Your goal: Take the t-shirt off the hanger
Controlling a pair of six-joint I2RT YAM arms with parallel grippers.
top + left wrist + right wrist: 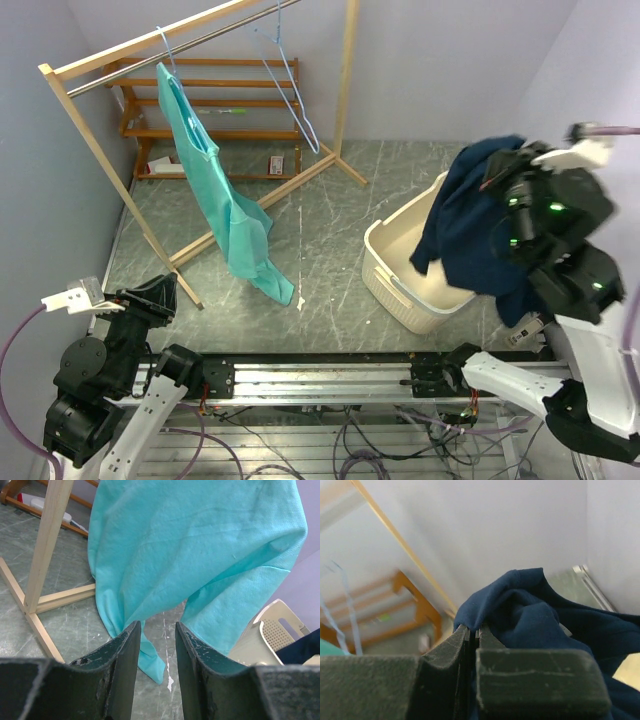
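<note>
A teal t-shirt [215,200] hangs from a light blue hanger [165,45] on the rack's rail, its hem touching the floor. It fills the left wrist view [200,545]. My left gripper [165,295] is open and empty, low on the near left and short of the shirt's hem [157,625]. My right gripper [497,172] is shut on a navy t-shirt [470,225], which it holds up over the basket's right side. In the right wrist view the navy cloth [540,610] is pinched between the jaws [474,628]. An empty blue hanger [290,90] hangs on the rail.
The wooden clothes rack [120,180] with its metal rail [190,42] stands at the left on floor feet. A cream laundry basket [395,285] sits on the floor at the right and also shows in the left wrist view [270,635]. A low wooden shelf [230,130] stands at the back wall.
</note>
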